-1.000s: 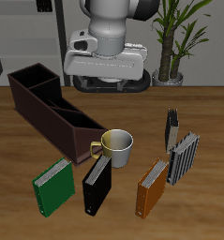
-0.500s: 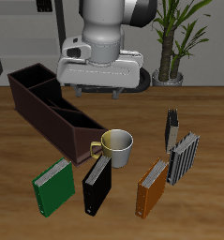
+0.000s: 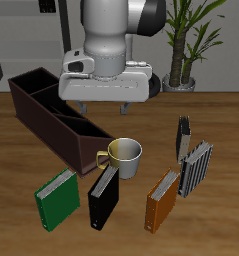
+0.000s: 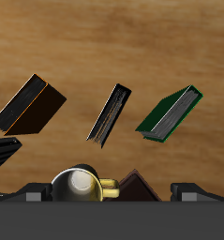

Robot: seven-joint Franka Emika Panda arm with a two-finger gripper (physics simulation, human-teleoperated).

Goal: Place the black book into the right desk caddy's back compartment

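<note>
The black book stands on the tabletop near its front edge, between the green book at its 9 o'clock and the orange book at its 3 o'clock, untouched. The white mug sits at its 12 o'clock, just beside the near end of the right desk caddy. The caddy's cells, including the back compartment, appear to hold nothing. The claw hangs above the caddy, its fingers spread apart and gripping nothing.
</note>
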